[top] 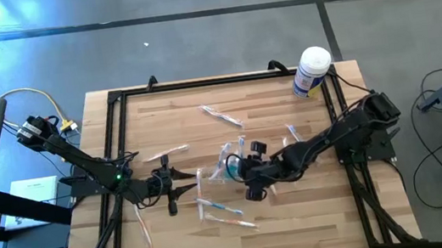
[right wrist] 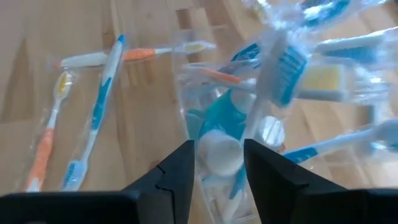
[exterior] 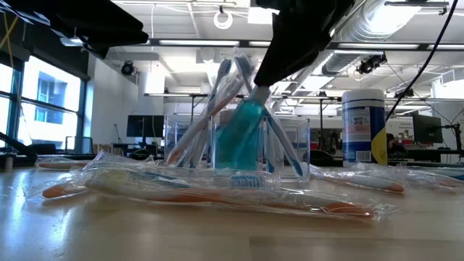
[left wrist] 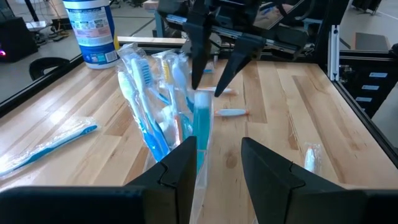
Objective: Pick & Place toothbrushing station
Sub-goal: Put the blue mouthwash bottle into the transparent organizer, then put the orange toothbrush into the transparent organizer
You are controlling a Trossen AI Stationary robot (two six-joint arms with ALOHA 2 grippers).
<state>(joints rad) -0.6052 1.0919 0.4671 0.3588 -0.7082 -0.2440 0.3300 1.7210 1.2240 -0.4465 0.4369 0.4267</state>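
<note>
Hovering my right gripper (right wrist: 216,163), fingers partly open, right above the toothbrushing station (exterior: 239,141), I could easily snag the toothbrushes (left wrist: 146,93) inside and tip it.

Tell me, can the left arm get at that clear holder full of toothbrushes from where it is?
Probably yes. The left gripper is open, with the clear holder straight ahead of it. The right gripper hangs over the holder's top, though, so they might crowd each other.

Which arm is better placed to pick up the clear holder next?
Right. The right gripper hangs open directly over the clear holder, fingers astride the teal tube standing in it. The left gripper sits open beside the holder, farther from a grasp.
</note>
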